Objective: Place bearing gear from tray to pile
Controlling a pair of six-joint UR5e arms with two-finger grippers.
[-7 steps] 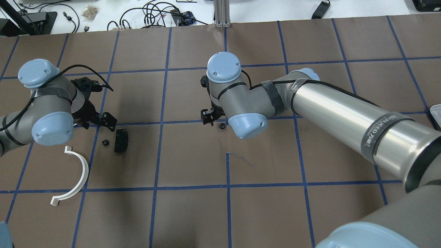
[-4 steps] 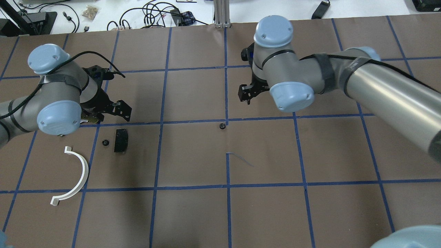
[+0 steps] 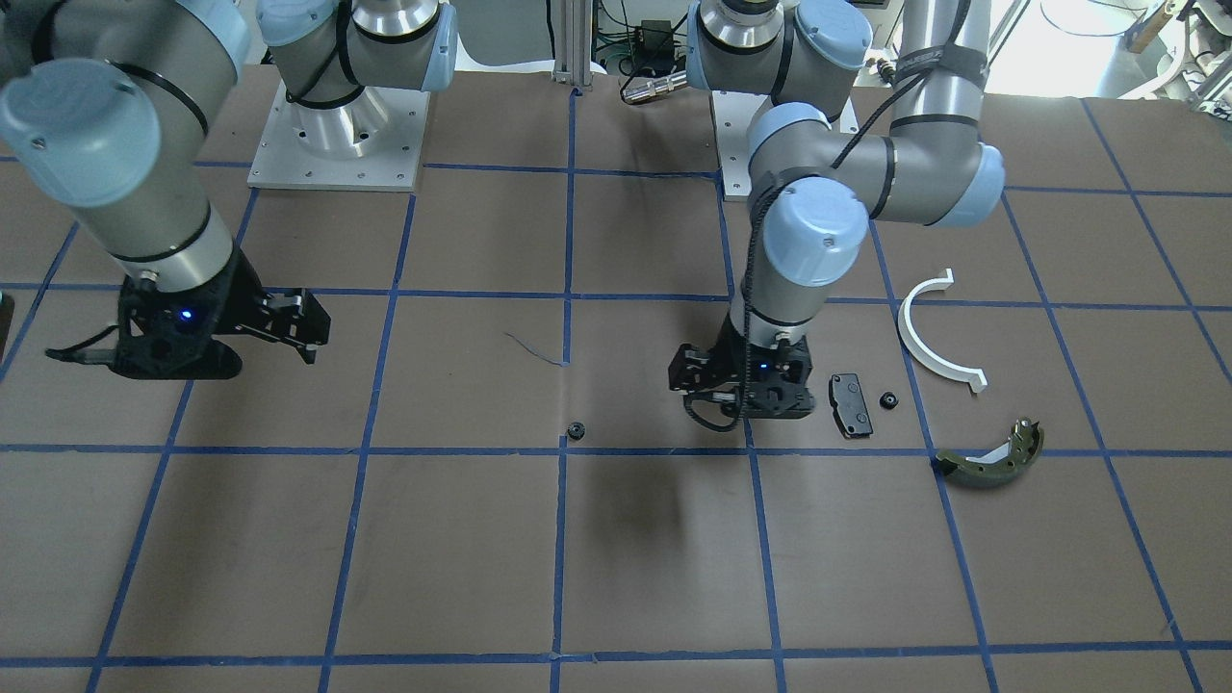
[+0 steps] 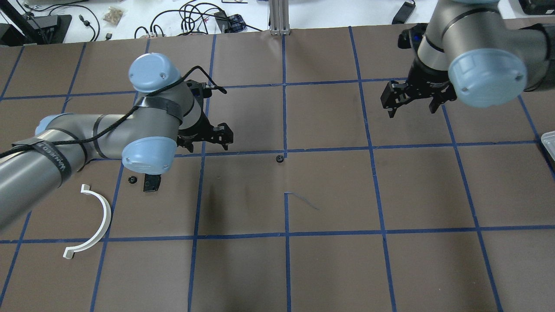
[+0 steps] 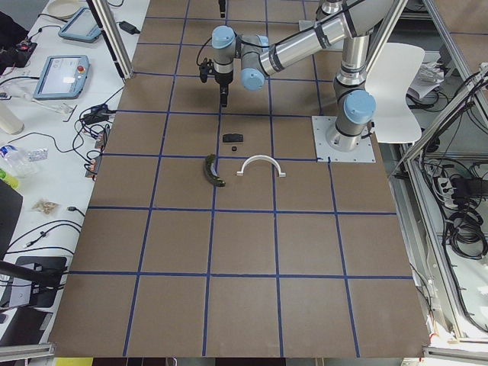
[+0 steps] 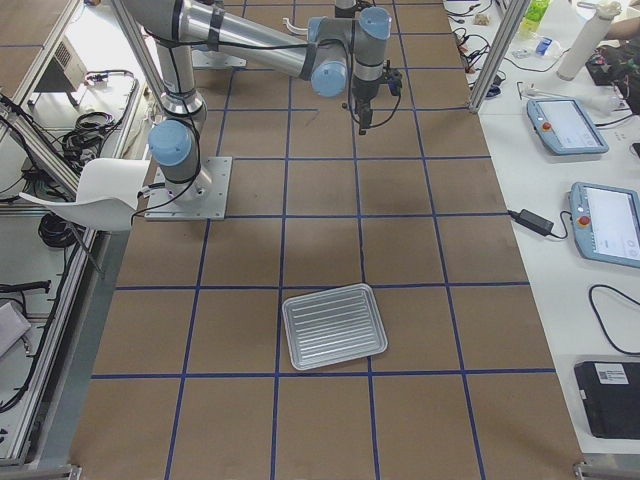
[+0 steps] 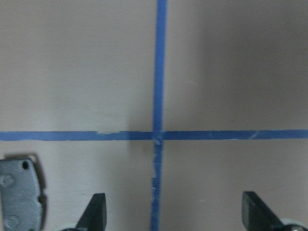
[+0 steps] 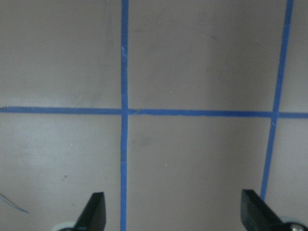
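Swinging clear now, the right gripper [image 4: 409, 102] is well off toward the far right of the table [image 4: 329, 268], fingers [image 8: 95, 211] spread wide and empty. A second ago it was right down over the bearing gear [image 4: 279, 158]; just after that it had lifted away, and now it is farther off again.

The bearing gear has not budged. It sits alone on the blue tape line [image 4: 329, 150] near the table's centre, well apart from the tray [image 6: 334, 325] and short of the pile [image 5: 232, 137].

Over comes the left arm! Earlier it hung above the pile, and now the left gripper [image 4: 207, 139] has travelled inward and hovers between the brake pad [image 3: 851, 404] and the bearing gear, nearer the pad. Its fingers [image 7: 96, 214] stand wide apart with nothing between them, straddling a tape crossing in the wrist view, with the pad at the lower left corner.

The pile's parts are unchanged: the white half-ring [image 4: 93, 221], the brake pad, a second small gear [image 3: 889, 400] just beside the pad, and the olive brake shoe [image 3: 991, 460] out beyond the half-ring.
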